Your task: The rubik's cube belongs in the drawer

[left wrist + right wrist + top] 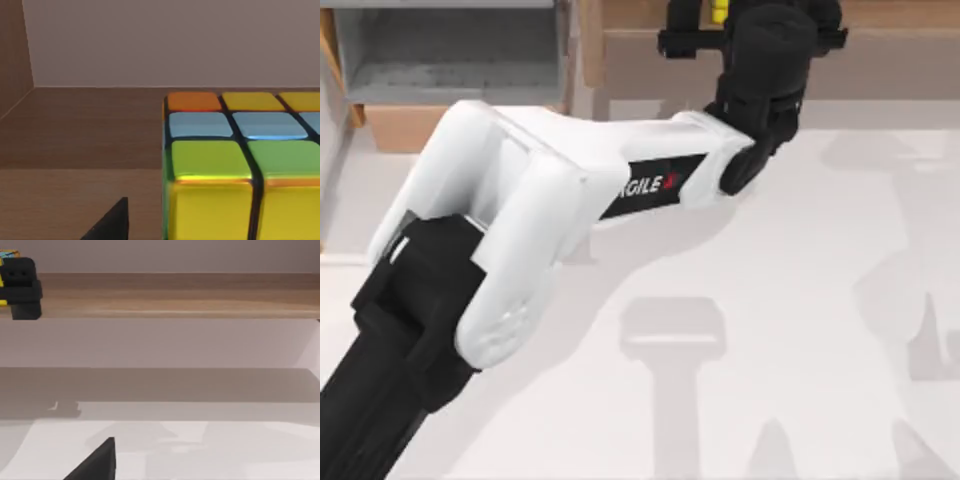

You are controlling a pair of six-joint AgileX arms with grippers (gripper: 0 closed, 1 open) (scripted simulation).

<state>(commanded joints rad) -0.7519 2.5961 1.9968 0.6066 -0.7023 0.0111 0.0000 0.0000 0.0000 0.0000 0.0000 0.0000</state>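
At upper centre of the top view, the left gripper (720, 25) reaches over the long brown wooden ledge (900, 20).
Small yellow, green and blue rubik's cube (240, 170) sits on that ledge, apparently between fingers whose spread cannot be told; grey-lined, tan-fronted drawer (450, 60), upper left, stands open and unfilled. Transfer remains.

long brown wooden ledge (175, 295) above white table (800, 300)
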